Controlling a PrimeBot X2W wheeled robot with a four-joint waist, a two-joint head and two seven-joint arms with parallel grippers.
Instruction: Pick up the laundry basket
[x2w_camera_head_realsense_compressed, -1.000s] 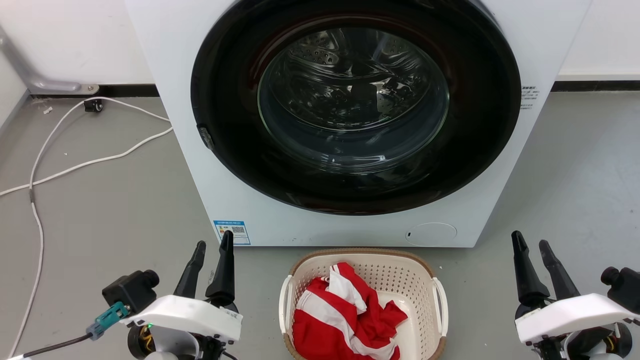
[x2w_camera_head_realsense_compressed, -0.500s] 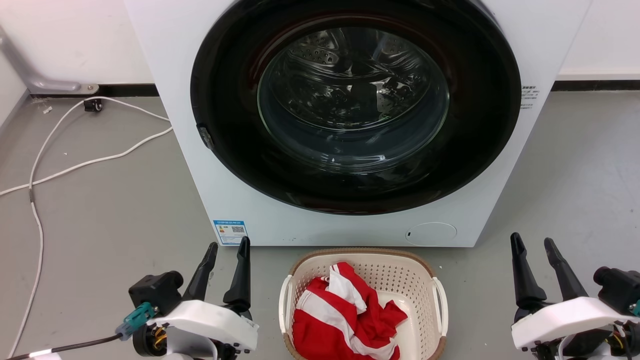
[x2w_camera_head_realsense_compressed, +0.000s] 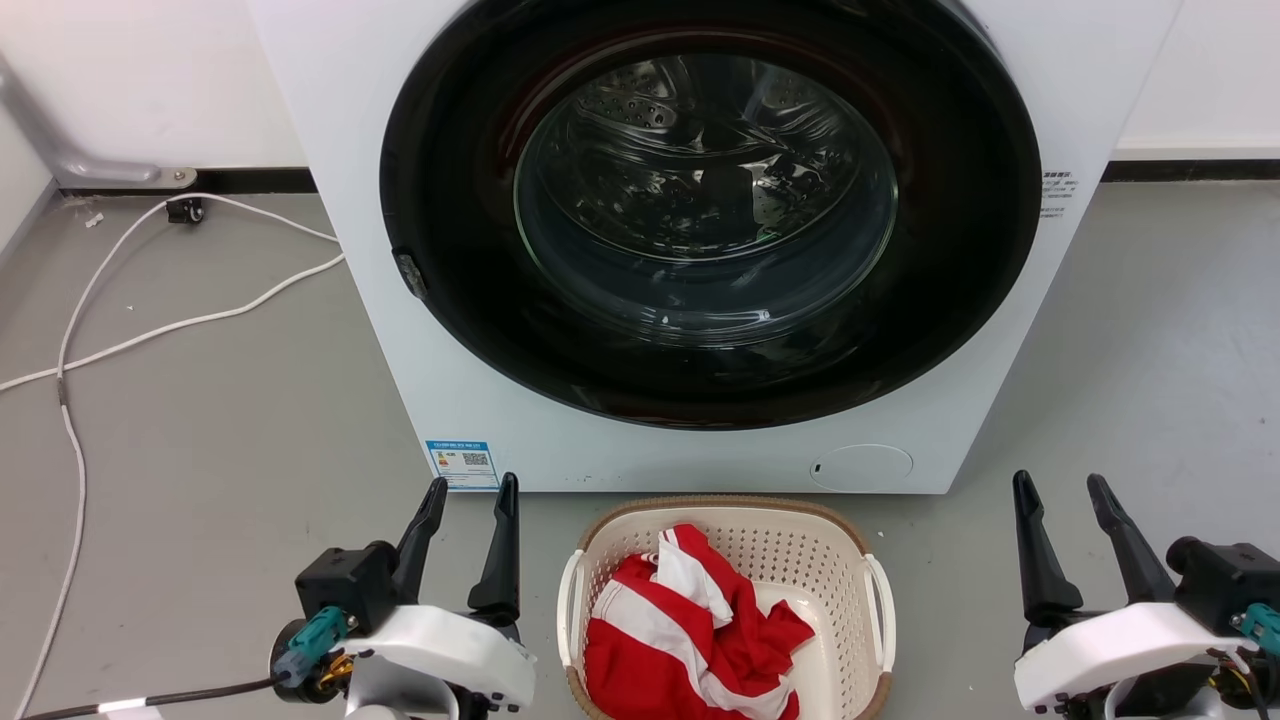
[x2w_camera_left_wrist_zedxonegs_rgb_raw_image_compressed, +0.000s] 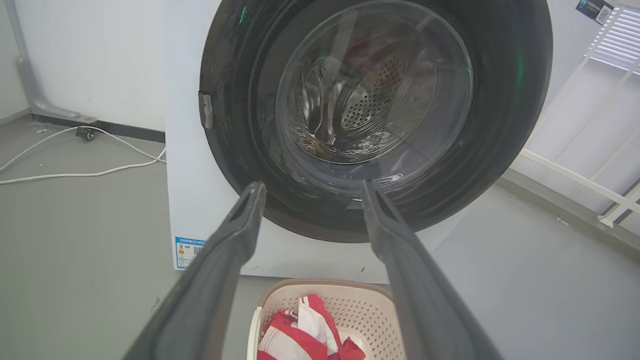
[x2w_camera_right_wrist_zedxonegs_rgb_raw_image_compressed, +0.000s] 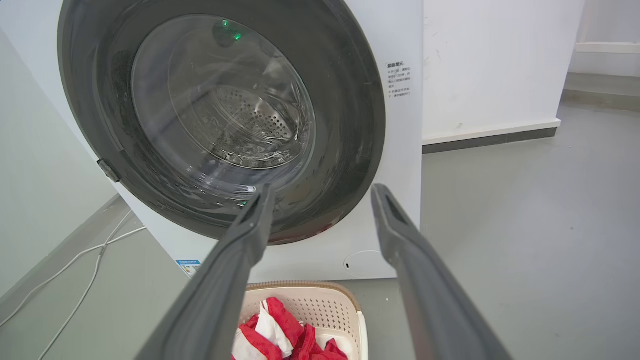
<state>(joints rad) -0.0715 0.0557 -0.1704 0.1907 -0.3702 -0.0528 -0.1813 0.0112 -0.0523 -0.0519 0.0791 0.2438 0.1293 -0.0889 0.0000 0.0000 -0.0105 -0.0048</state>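
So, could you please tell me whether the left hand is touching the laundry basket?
Apart. The head view shows grey floor between the open left hand and the side handle of the laundry basket.

The basket (x2w_camera_head_realsense_compressed: 790, 545) sits on the floor (x2w_camera_head_realsense_compressed: 200, 430) just before the washer (x2w_camera_head_realsense_compressed: 330, 150), below its door (x2w_camera_head_realsense_compressed: 705, 200). A cloth (x2w_camera_head_realsense_compressed: 690, 630) lies in the basket. The left end effector (x2w_camera_head_realsense_compressed: 472, 482) is near the basket's left side, and the right end effector (x2w_camera_head_realsense_compressed: 1058, 478) is farther off its right. A cable (x2w_camera_head_realsense_compressed: 200, 320) runs over the floor left of the washer.
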